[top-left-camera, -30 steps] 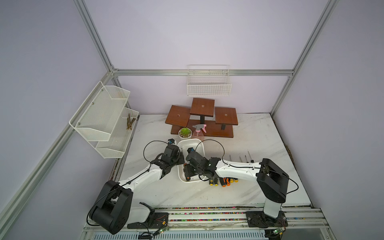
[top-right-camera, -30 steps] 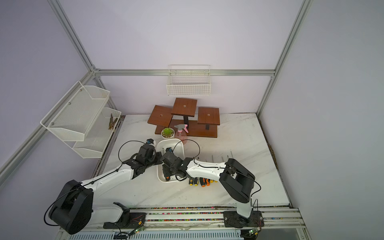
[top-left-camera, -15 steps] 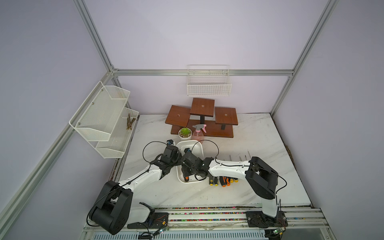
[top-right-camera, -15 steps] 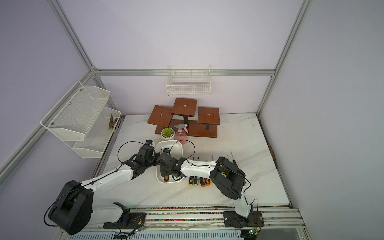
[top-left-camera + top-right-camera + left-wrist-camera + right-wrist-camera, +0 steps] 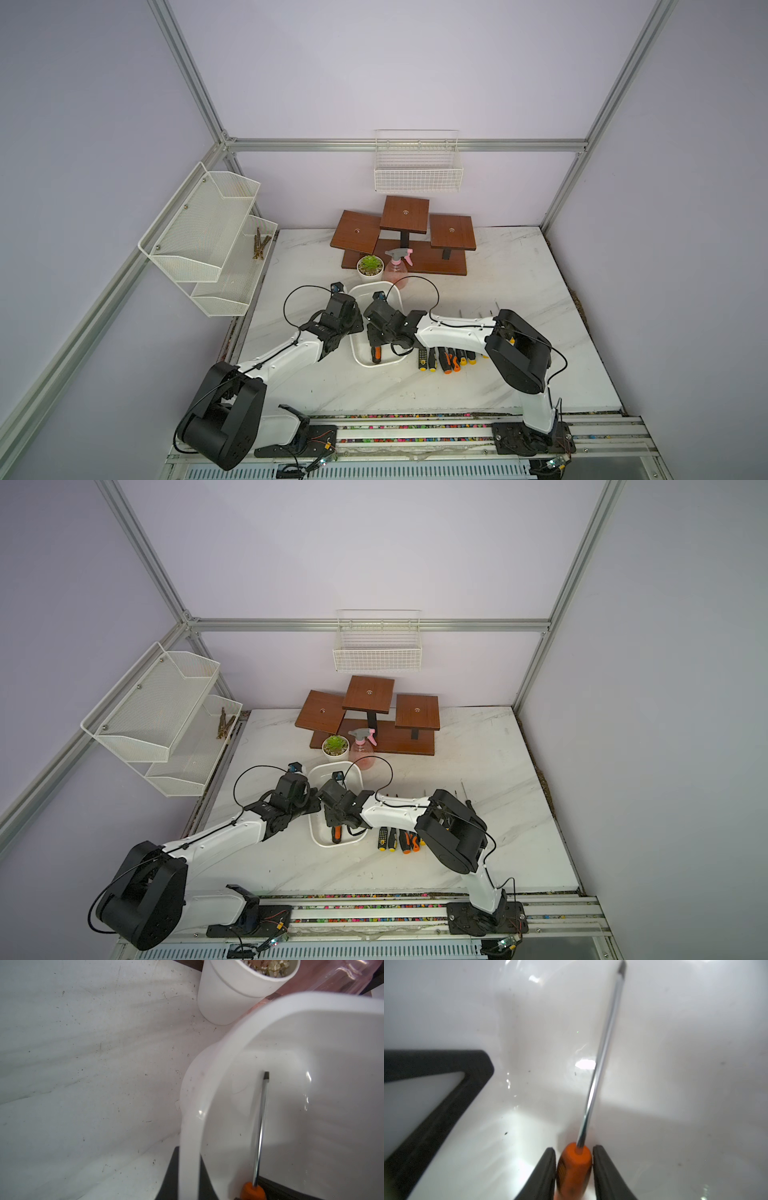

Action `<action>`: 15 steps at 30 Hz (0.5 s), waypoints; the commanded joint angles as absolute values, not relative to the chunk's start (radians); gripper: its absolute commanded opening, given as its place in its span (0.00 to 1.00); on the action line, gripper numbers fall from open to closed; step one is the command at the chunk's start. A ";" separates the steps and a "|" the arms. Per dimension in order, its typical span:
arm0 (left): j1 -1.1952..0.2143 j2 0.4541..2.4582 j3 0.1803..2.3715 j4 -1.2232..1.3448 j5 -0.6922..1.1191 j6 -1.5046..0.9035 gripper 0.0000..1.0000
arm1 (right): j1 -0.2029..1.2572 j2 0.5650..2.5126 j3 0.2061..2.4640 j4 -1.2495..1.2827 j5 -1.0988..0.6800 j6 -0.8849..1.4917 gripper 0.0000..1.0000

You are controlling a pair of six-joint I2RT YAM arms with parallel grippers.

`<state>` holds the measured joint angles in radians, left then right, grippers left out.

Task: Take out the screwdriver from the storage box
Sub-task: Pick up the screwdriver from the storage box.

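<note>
The left arm's black fingers (image 5: 169, 1180) are clamped on the rolled rim of the shallow white plastic storage box (image 5: 301, 1001). The box sits on the white marble-patterned table (image 5: 498, 270), just in front of a small green plant in a white pot (image 5: 370, 268) and a pink spray bottle (image 5: 397, 268). Inside the box lies the orange-handled steel screwdriver (image 5: 574, 1167), handle at the near end, tip toward the far wall. The right arm's black fingers (image 5: 544, 1176) press against both sides of that handle. Just right of the box, a row of orange, yellow and black screwdrivers (image 5: 446, 359) lies on the table.
</note>
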<state>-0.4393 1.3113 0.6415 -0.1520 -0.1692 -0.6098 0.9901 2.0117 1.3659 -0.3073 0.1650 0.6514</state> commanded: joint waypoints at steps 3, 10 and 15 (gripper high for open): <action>-0.448 1.250 0.651 -0.083 -0.095 -0.620 0.00 | 0.954 2.131 1.390 -0.409 0.200 0.636 0.33; -0.448 1.254 0.642 -0.079 -0.103 -0.620 0.00 | 0.949 2.163 1.428 -0.433 0.179 0.624 0.17; -0.448 1.262 0.634 -0.067 -0.102 -0.620 0.00 | 0.948 2.148 1.420 -0.437 0.178 0.620 0.08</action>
